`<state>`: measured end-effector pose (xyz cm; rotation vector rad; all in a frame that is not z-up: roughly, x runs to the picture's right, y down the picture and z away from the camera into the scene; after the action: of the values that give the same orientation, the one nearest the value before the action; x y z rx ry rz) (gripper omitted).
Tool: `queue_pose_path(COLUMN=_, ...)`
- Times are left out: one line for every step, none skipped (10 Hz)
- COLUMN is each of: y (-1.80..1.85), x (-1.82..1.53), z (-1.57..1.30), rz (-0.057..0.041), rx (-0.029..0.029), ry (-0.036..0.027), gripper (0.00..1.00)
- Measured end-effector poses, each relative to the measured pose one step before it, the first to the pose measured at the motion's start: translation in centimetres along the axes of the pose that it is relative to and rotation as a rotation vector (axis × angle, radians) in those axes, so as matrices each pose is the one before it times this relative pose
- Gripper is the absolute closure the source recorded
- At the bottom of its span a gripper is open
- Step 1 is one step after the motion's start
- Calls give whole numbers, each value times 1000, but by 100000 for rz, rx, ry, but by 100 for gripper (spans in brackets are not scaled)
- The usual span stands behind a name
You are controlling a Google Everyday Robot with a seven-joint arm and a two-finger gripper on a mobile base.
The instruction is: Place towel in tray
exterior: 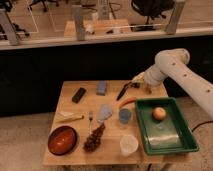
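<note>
Camera view, single entry.
- Hand (136,81): at the far right of the tabletop (85,106), just behind the tray (168,134), above a dark utensil (122,91). Whether its fingers stand apart or together cannot be told; it appears to carry nothing.
- Towel (105,112): pale cloth at mid-tabletop, outside the tray, ungrasped.
- Neighbours: blue cup (125,116) just beside the towel, fork (90,120) on its other side, carrot (127,101) between hand and towel.
- Tray contents: orange fruit (159,113).
- Risks, judged: reaching across may tip the cup or drag the carrot; a shallow pinch may snag the fork or let the cloth slip; the drop may cover the fruit.
</note>
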<state>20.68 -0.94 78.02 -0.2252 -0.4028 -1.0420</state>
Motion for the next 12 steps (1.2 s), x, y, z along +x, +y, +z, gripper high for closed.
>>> queue_pose_path(y=-1132, x=-716, z=769, rz=-9515, rx=586, ry=-869, gripper=20)
queue_pose_path(y=-1459, x=-812, z=1037, rz=-8279, rx=847, ry=-1279, gripper=20)
queue_pose_path(y=-940, x=-603, z=1125, rz=-3299, rx=1006, ry=-1671, gripper=20)
queue_pose_path(y=-743, x=-509, z=1069, rz=-2155, rx=2298, ry=-3415, gripper=20)
queue_pose_path(y=-896, x=-423, z=1496, rz=-2748, rx=7066, ry=-8833, gripper=20)
queue_pose_path(y=-376, x=-232, z=755, rz=-1752, rx=4584, ry=-5951, gripper=20)
queue_pose_path(y=-666, x=-304, z=969, rz=-2754, rx=3079, ry=-3880, gripper=20)
queue_pose_path(y=-914, x=-360, z=1384, rz=-3432, rx=360, ry=-781, gripper=20)
queue_pose_path(y=-457, x=-576, z=1477, rz=-3353, rx=287, ry=-294, gripper=20)
queue_pose_path(y=-11, x=-402, z=534, rz=-1001, rx=793, ry=248, gripper=20)
queue_pose_path(y=-88, x=-620, z=195, rz=-834, rx=1865, ry=1406, gripper=20)
queue_pose_path(y=-50, x=-1057, z=149, rz=-207, rx=2660, ry=1660, gripper=20)
